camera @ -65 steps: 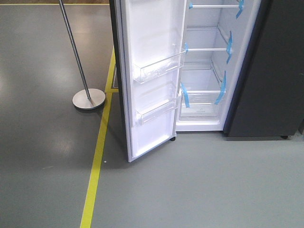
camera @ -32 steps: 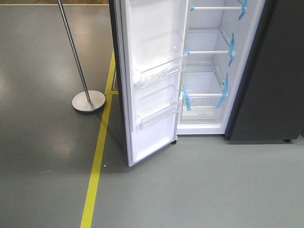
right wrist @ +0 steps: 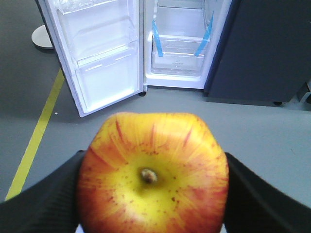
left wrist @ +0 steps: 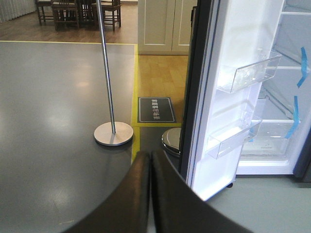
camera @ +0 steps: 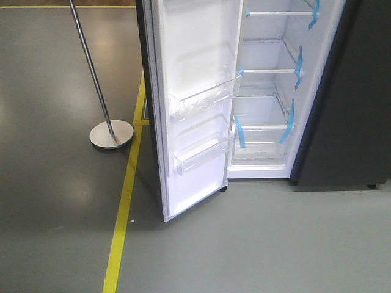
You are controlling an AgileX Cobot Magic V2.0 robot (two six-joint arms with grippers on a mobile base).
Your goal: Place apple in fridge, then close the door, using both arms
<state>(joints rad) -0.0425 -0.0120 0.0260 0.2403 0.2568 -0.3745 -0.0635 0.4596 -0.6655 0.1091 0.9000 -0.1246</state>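
Apple (right wrist: 153,172) in right tool (right wrist: 153,196), fridge (camera: 263,104) top cropped

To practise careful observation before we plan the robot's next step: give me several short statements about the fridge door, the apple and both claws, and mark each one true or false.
1. The fridge door stands open. True.
2. The apple lies on a shelf. False: the right claw grips it, out in front of the fridge.
3. The left claw is shut with nothing in it. True.
4. The tape strips inside the fridge are red. False: they are blue.
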